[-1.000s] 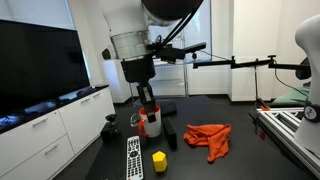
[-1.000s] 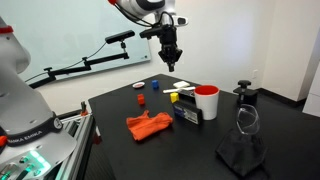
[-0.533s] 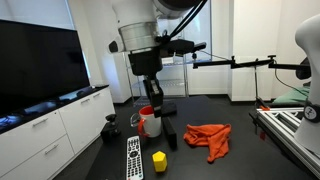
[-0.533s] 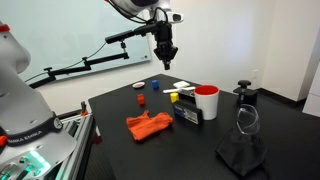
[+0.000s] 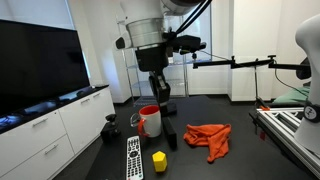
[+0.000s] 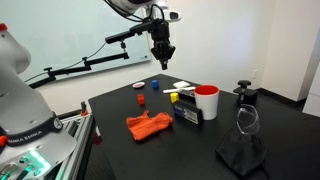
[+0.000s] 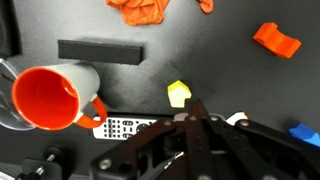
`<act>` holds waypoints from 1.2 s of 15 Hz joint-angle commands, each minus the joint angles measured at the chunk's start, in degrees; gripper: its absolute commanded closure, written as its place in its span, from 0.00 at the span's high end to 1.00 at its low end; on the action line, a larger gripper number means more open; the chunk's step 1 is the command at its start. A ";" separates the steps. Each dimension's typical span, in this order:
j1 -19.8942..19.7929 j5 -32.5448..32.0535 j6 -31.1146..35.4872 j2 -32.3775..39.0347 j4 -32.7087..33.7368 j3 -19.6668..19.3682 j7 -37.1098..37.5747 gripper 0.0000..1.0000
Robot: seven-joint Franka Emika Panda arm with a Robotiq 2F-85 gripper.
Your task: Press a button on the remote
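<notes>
While the gripper [image 5: 162, 100] hangs well above the matte black table [image 5: 188, 166], its fingers [image 7: 190, 122] look pressed together in the wrist view, tips meeting in a narrow point. The remote [image 5: 133, 157] is a flat, slim light grey slab with rows of dark buttons. It lies on the table near the edge, just beside a small yellow block [image 5: 159, 160] and well apart from the gripper. In the wrist view the gripper partly hides the remote. A glossy white mug with a red inside [image 5: 150, 121] stands upright behind the remote. A crumpled orange cloth [image 5: 208, 140] lies off to the side. A black rectangular bar [image 7: 100, 49] lies near the mug.
</notes>
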 commanded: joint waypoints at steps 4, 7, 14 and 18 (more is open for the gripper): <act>-0.27 1.93 -0.49 -3.33 -1.88 -0.31 -2.76 0.00; -0.24 2.00 -0.59 -3.68 -2.25 -0.41 -3.05 0.00; -0.18 2.04 -1.04 -3.65 -2.09 -0.38 -2.82 0.26; -0.17 2.14 -1.12 -3.63 -1.99 -0.38 -2.64 0.48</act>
